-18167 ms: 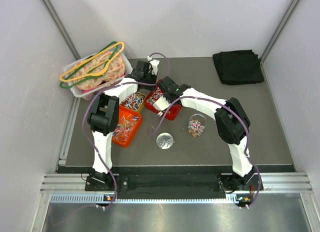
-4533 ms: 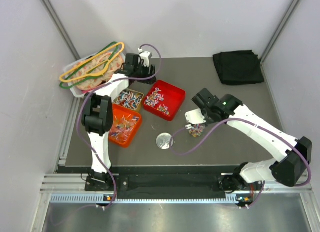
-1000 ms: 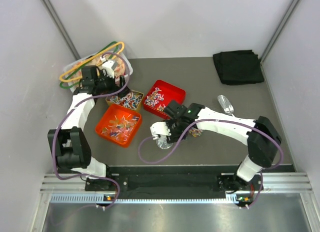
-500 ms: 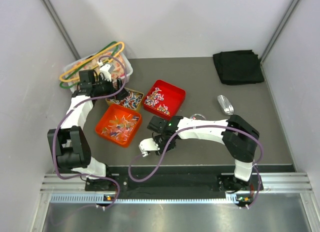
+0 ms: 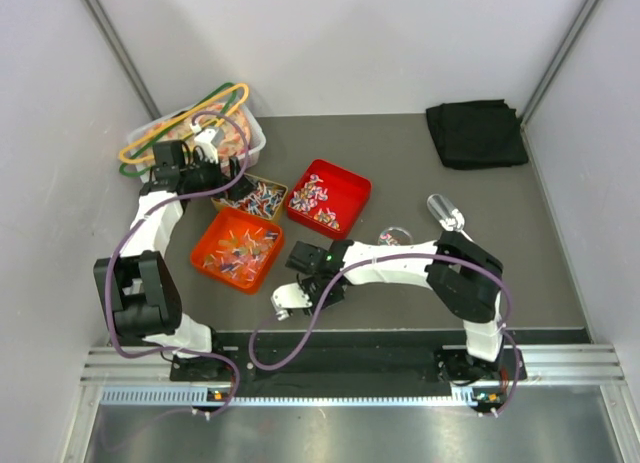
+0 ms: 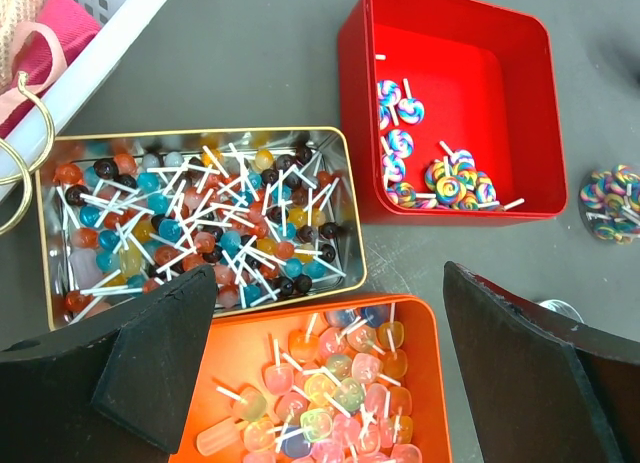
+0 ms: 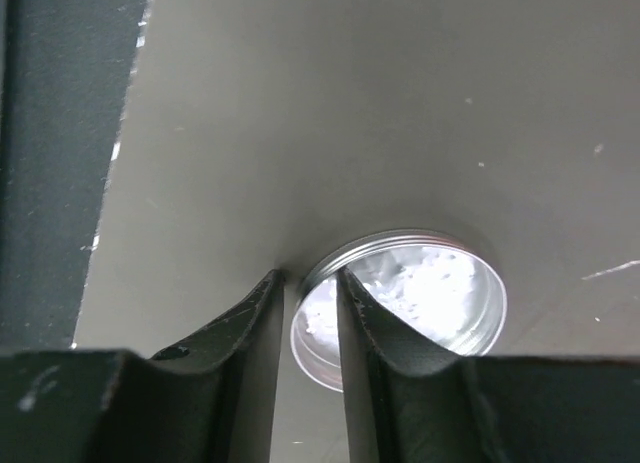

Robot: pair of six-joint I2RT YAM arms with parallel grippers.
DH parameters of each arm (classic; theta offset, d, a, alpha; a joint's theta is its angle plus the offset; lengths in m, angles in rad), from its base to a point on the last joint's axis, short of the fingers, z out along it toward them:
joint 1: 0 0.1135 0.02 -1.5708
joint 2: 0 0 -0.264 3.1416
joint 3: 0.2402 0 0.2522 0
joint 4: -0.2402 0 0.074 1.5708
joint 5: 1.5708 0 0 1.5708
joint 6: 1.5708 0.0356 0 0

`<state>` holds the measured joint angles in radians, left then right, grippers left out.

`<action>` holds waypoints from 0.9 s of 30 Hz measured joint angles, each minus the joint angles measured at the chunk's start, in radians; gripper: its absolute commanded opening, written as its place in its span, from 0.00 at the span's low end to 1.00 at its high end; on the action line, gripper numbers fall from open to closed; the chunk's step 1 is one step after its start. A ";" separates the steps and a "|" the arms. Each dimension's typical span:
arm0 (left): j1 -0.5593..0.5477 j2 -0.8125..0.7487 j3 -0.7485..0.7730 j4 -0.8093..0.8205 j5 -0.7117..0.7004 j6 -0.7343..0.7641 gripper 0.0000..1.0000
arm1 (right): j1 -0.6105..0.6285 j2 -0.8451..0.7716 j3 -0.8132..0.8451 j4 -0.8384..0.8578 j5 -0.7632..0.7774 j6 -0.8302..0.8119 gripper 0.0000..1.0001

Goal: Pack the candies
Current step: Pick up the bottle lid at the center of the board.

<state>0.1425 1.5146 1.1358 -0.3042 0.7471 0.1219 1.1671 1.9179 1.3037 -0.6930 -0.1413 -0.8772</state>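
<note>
The candies are small lollipops. They fill a gold tin point(image 6: 190, 223), an orange tray point(image 6: 330, 383) and part of a red tray point(image 6: 440, 178), and a few sit in a small clear jar point(image 6: 612, 198). My left gripper point(image 6: 330, 273) hangs wide open above the tin and the orange tray, holding nothing. It also shows in the top view point(image 5: 222, 173). My right gripper point(image 5: 312, 291) is low near the table's front edge. In its wrist view the right gripper point(image 7: 308, 275) straddles the rim of a round silver lid point(image 7: 430, 303). One finger is inside, one outside, and a narrow gap remains.
A white bin of hangers and pink-orange items point(image 5: 190, 133) stands at the back left. A black cloth point(image 5: 477, 133) lies at the back right. A small shiny object point(image 5: 445, 211) rests right of the jar point(image 5: 392, 238). The table's dark front edge point(image 7: 60, 163) runs close beside the lid.
My right gripper has moved left and toward the front edge, away from the jar. Its jaws are now closing around the lid's rim. The left gripper has risen and opened wide.
</note>
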 measured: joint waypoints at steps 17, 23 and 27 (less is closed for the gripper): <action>0.004 0.007 -0.050 0.026 0.142 0.009 0.99 | -0.048 -0.049 0.089 -0.074 -0.021 0.093 0.00; 0.005 0.075 -0.050 0.039 0.378 0.031 0.99 | -0.253 -0.244 0.304 -0.223 -0.302 0.126 0.00; 0.005 0.117 -0.029 -0.050 0.536 0.163 0.99 | -0.438 -0.342 0.416 -0.282 -0.546 0.143 0.00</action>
<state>0.1471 1.6318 1.1065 -0.3546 1.2827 0.2848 0.7292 1.5757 1.7195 -0.9749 -0.6872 -0.7338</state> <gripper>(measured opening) 0.989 0.007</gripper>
